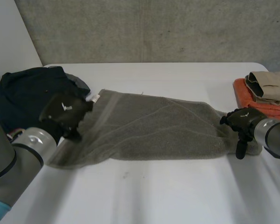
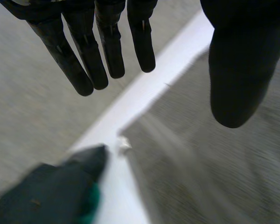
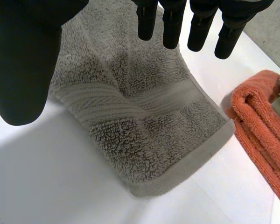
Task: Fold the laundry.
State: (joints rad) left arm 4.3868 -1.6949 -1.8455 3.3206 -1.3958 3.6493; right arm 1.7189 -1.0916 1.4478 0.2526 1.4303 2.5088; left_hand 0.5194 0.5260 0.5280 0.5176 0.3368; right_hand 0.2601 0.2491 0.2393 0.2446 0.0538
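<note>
A grey towel (image 1: 149, 130) lies stretched across the white table (image 1: 177, 196), bunched narrow at its right end. My left hand (image 1: 64, 114) hovers over the towel's left end, near the corner with a white tag (image 1: 95, 98). Its fingers (image 2: 91, 60) are straight and its thumb (image 2: 238, 70) stands apart, with nothing between them; the towel (image 2: 214, 168) and its tag (image 2: 124, 143) lie below. My right hand (image 1: 240, 122) is over the towel's right end, fingers (image 3: 196, 23) straight and thumb (image 3: 23, 60) apart, above the towel's hemmed end (image 3: 149, 130).
A dark navy garment (image 1: 30, 95) is heaped at the table's left, close to my left hand, and appears as the dark garment (image 2: 51, 196) in the left wrist view. A folded orange towel (image 1: 261, 100) with a beige cloth (image 1: 270, 84) on top sits at the right edge; the orange towel (image 3: 263, 126) lies beside the grey one.
</note>
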